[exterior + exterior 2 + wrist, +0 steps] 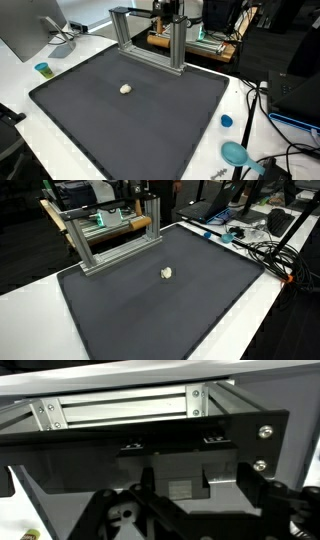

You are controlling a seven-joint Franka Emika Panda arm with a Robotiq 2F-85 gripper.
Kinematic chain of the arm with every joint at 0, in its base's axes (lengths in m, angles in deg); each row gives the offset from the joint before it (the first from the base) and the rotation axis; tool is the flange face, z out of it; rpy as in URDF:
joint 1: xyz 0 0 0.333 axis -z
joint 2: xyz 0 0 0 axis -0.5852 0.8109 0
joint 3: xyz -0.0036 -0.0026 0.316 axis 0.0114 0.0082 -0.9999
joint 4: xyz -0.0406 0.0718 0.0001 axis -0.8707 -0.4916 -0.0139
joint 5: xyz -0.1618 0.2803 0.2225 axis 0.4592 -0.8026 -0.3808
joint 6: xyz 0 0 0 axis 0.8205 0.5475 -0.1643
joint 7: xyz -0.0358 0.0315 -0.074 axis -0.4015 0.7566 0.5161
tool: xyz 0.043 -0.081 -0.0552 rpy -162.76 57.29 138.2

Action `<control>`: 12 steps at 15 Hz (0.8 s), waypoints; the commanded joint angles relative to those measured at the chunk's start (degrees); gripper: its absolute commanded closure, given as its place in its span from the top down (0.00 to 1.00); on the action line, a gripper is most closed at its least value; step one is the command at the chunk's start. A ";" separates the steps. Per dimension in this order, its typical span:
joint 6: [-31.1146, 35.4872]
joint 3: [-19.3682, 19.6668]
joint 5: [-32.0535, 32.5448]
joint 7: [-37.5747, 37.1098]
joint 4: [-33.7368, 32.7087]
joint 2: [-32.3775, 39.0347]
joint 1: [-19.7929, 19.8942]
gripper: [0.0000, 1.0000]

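White lump sits on the mat well in front of the aluminium frame, my gripper spread empty up beside the frame's top bar, so I want to close on the block at that bar.

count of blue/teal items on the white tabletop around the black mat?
3. A teal cup beside the monitor, off one corner of the mat; a small blue cap at the mat's opposite edge; a larger teal scoop near the cables. Clutter may hide others.
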 commanded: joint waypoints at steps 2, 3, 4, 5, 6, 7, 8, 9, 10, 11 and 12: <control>-0.74 -1.71 0.59 -3.55 -0.14 0.90 0.73 0.70; -0.76 -1.67 0.92 -3.37 0.55 0.34 0.81 0.67; -1.37 -0.93 0.67 -1.71 0.33 0.41 0.22 0.67; -1.29 -0.60 0.53 -1.02 0.24 0.38 -0.02 0.67; -0.95 -0.42 0.60 -0.38 0.14 0.26 -0.17 0.66; -0.78 -0.29 0.64 0.12 0.12 0.16 -0.25 0.64; -0.79 -0.26 0.74 0.55 0.11 0.10 -0.32 0.63; -0.92 0.01 0.69 1.44 0.10 0.07 -0.63 0.64; -1.15 0.70 0.30 3.50 0.02 0.08 -1.48 0.67; -1.35 1.41 -0.14 5.49 -0.13 0.13 -2.20 0.66; -1.35 1.72 -0.31 6.77 -0.31 0.26 -2.68 0.68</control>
